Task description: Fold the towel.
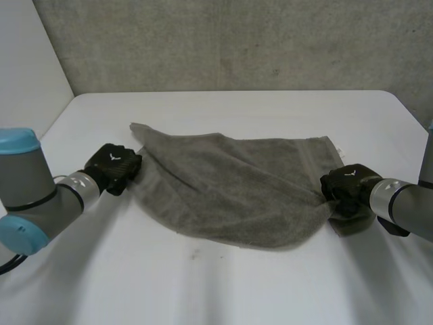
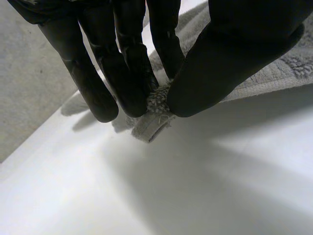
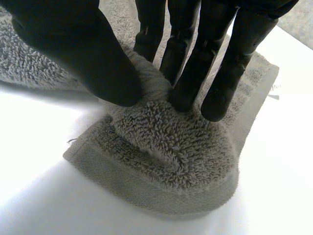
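Observation:
A grey towel [image 1: 237,186] lies rumpled across the middle of the white table [image 1: 216,284], sagging between both hands. My left hand [image 1: 114,167] is at the towel's left edge; in the left wrist view its fingers [image 2: 129,73] and thumb pinch a corner of the towel [image 2: 155,105] just above the table. My right hand [image 1: 348,187] is at the towel's right edge. In the right wrist view its thumb [image 3: 93,58] and fingers [image 3: 195,63] squeeze a bunched fold of the towel [image 3: 161,142], and the hem hangs below the fingertips.
A grey wall [image 1: 230,40] runs behind the table's far edge, and a white panel [image 1: 27,61] stands at the far left. Bare table surface lies in front of the towel and behind it.

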Controlling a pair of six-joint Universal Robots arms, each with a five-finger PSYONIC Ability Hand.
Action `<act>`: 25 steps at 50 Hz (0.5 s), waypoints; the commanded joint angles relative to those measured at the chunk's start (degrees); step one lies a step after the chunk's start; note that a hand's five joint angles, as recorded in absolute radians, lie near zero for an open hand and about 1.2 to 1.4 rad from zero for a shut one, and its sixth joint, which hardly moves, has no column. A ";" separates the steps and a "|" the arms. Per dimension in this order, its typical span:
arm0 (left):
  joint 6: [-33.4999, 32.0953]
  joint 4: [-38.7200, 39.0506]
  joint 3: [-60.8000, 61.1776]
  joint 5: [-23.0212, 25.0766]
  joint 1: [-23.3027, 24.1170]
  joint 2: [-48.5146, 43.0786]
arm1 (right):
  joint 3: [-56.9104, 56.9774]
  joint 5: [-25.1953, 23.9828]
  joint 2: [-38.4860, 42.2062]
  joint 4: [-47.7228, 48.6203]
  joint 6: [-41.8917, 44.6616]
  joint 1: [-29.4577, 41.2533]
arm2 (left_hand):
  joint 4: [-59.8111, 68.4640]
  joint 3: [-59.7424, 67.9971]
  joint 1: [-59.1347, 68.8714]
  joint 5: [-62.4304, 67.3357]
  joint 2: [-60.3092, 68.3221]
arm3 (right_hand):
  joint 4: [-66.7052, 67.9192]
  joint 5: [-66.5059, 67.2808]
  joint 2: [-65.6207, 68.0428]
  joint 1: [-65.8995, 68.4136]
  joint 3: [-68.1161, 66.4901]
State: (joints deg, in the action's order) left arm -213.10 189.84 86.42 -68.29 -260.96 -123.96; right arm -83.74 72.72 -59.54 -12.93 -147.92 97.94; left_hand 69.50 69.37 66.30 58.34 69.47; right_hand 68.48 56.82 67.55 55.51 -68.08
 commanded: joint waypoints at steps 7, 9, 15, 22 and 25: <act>-5.29 -19.13 18.51 -2.82 -1.66 24.02 | -3.18 2.24 -6.38 -21.96 17.39 -0.64 | 10.50 10.63 13.70 11.66 10.53 | 11.52 13.18 12.45 24.49 -11.92; -7.66 -20.63 20.44 -2.91 -1.22 24.81 | -2.92 3.04 -6.64 -21.88 18.02 -0.82 | 10.50 10.63 13.70 11.66 10.53 | 11.52 13.18 12.45 24.49 -11.92; -9.44 -18.90 20.73 -3.34 0.01 25.09 | 0.42 4.10 -6.03 -15.05 15.48 -1.08 | 10.50 10.63 13.70 11.66 10.53 | 11.08 12.74 12.01 24.05 -11.48; -9.09 -15.28 17.30 -4.14 0.01 25.08 | 1.04 3.39 -5.41 -3.80 6.61 -1.08 | 10.50 10.63 13.70 11.66 10.53 | 11.51 13.17 12.44 24.48 -11.91; -9.09 -13.18 14.66 -4.93 -0.08 24.65 | 2.52 2.95 -4.19 -1.06 4.23 -0.99 | 10.50 10.63 13.70 11.66 10.53 | 11.52 13.18 12.45 24.49 -11.92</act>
State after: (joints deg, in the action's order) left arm -222.64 172.96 105.31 -72.10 -260.89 -98.75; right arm -82.84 76.63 -65.26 -22.14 -136.99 96.77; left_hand 69.75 69.61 66.58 58.60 69.66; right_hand 68.15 56.83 67.58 55.51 -67.88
